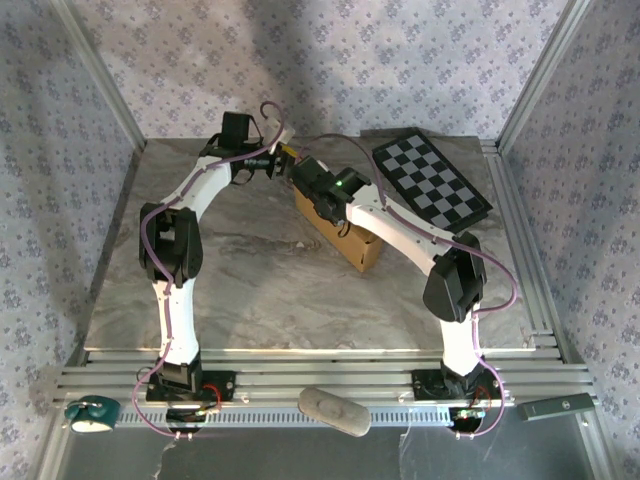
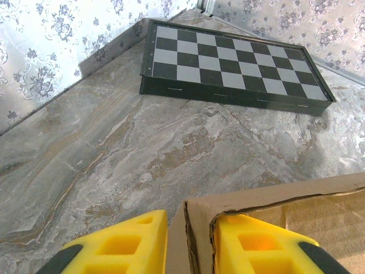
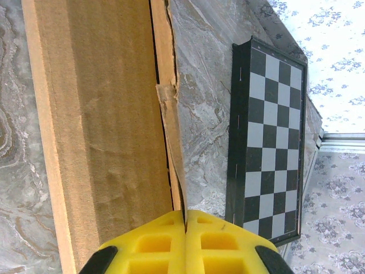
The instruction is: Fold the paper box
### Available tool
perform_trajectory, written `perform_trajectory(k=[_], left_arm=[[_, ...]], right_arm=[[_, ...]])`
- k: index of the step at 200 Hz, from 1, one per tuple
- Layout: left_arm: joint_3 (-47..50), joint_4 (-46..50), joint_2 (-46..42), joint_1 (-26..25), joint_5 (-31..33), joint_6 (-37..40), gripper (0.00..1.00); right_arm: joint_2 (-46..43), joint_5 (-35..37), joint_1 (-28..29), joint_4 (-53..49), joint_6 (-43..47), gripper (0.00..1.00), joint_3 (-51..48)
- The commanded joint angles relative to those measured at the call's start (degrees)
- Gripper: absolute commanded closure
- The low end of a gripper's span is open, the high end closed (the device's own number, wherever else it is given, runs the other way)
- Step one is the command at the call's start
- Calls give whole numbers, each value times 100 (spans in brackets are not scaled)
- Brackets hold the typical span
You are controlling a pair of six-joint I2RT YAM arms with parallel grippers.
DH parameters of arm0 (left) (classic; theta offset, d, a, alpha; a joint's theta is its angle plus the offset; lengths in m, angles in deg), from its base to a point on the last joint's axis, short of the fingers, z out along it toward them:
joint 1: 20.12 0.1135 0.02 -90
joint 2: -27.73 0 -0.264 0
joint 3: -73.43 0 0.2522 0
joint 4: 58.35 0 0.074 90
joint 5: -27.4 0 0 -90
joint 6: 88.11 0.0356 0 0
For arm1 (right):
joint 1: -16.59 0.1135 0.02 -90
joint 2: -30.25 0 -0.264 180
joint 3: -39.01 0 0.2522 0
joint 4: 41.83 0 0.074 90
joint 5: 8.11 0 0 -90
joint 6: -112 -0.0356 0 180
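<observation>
- Yellow fingers [image 2: 122,245] of the left gripper [image 2: 191,218] are sitting nearest the left wrist lens. They are straddling an upright wall of the paper box [image 2: 296,222] at its corner, one finger on each face.
- Right gripper [image 3: 185,214] is showing its own yellow tips pressing together at the box's long edge. A torn cardboard strip [image 3: 171,131] is running down to their seam, and I cannot tell whether it is caught there.
- Patterned walls [image 1: 330,60] are standing around the scene on three sides.
- Marbled grey table [image 1: 250,290] is carrying the box and the board.
- White arms [image 1: 400,225] are reaching in from the near edge, their wrists meeting over the far middle of the table.
- Checkerboard panel [image 1: 432,177] is lying flat at the far right corner, near the box but apart from it.
- Tan paper box is lying near the table's middle, slightly to the right. It is sitting partly under the right arm, with its long side running diagonally.
- Grey oval object [image 1: 335,410] is resting on the near rail between the two bases.
- Dark slim bar [image 1: 560,406] is lying at the rail's right end.
- Teal object [image 1: 92,413] is sitting at the rail's left end.
</observation>
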Motion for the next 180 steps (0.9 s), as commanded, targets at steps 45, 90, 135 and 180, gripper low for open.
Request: perform_trajectory(k=[45, 90, 135, 180], left_arm=[[169, 129, -275, -34, -66, 101, 80], [776, -250, -571, -122, 272, -18, 84], [1224, -838, -844, -141, 441, -442, 81], [691, -527, -639, 51, -49, -544, 70]], right_arm=[[144, -448, -22, -296, -137, 100, -36], [188, -394, -22, -288, -147, 100, 27], [197, -416, -21, -288, -141, 100, 29], [175, -433, -25, -279, -140, 100, 3]])
